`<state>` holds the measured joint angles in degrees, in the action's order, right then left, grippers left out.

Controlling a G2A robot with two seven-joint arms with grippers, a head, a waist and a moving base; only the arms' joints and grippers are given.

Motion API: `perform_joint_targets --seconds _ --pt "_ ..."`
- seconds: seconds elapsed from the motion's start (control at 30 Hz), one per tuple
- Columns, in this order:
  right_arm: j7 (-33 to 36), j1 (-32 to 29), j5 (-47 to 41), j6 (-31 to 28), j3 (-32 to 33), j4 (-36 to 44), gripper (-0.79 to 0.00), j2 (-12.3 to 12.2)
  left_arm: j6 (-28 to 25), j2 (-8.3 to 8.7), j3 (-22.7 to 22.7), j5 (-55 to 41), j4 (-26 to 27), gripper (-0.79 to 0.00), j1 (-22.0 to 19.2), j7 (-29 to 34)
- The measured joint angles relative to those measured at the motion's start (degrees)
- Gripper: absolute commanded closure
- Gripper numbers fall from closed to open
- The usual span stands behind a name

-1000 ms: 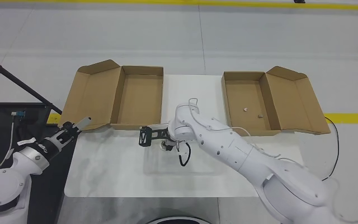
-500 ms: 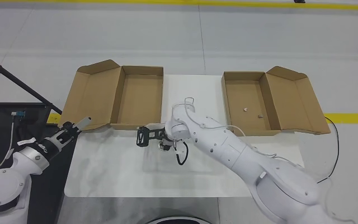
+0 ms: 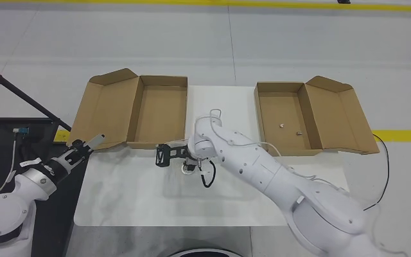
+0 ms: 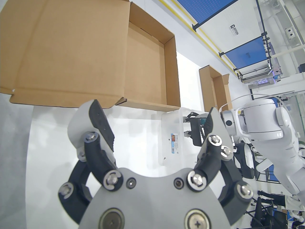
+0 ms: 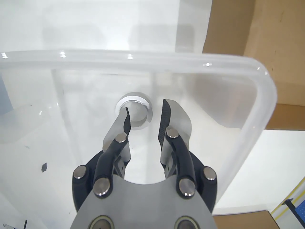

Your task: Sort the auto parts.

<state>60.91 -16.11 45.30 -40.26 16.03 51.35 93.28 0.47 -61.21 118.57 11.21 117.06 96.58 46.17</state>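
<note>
- Since 1 s ago: R gripper [image 3: 164,155] has slid a little toward the table's [image 3: 128,193] L side, staying alongside the L cardboard box [image 3: 160,112]. L gripper [image 3: 88,142] hasn't budged.
- R gripper is now above the clear bin [image 5: 143,57] mid-table, aimed at a silver ring [image 5: 135,96] lying on the bin floor close to the end wall.
- R fingers: part open, nothing held yet. One tip sits over the ring's bore, the other outside its rim, prob. so closing pinches the ring's wall rather than spanning the whole part. Can't tell if that tip is actually in the bore or just in front of it.
- L gripper [image 4: 154,117]: spread wide, empty, parked at the table's L edge by the L box's flap, well apart from the bin. Looks kept out of the R arm's way.
- R cardboard box [image 3: 282,109] already has two small parts [image 3: 280,125] in it.
- Step in hand, my guess: close on the ring, lift it clear of the bin wall, then take it to a box.
</note>
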Motion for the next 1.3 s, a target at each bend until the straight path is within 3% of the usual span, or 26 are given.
perform_joint_targets --seconds 0.27,0.43,0.7,0.97,1.13,1.3 --pt "-0.7 0.0 -0.6 -2.1 -0.3 -4.1 -0.246 1.5 0.0 0.0 0.0 0.0 0.0 -0.785 0.0 0.0" --pt "-0.2 0.2 -1.4 -3.3 -0.4 -6.1 0.0 2.4 0.0 0.0 0.0 0.0 0.0 -0.785 0.0 0.0" --pt "-2.3 1.6 -1.7 -4.1 0.5 -6.6 0.0 2.9 0.0 0.0 0.0 0.0 0.0 -0.785 0.0 0.0" --pt "-7.0 4.4 3.1 -4.9 6.6 1.1 0.0 -1.1 0.0 0.0 0.0 0.0 0.0 -0.785 0.0 0.0" --pt "-3.0 4.8 5.3 -1.7 10.7 8.6 0.0 -3.7 0.0 0.0 0.0 0.0 0.0 -0.785 0.0 0.0" --pt "-4.2 4.1 9.2 4.1 11.4 10.2 0.0 -3.7 0.0 0.0 0.0 0.0 0.0 -0.785 0.0 0.0"
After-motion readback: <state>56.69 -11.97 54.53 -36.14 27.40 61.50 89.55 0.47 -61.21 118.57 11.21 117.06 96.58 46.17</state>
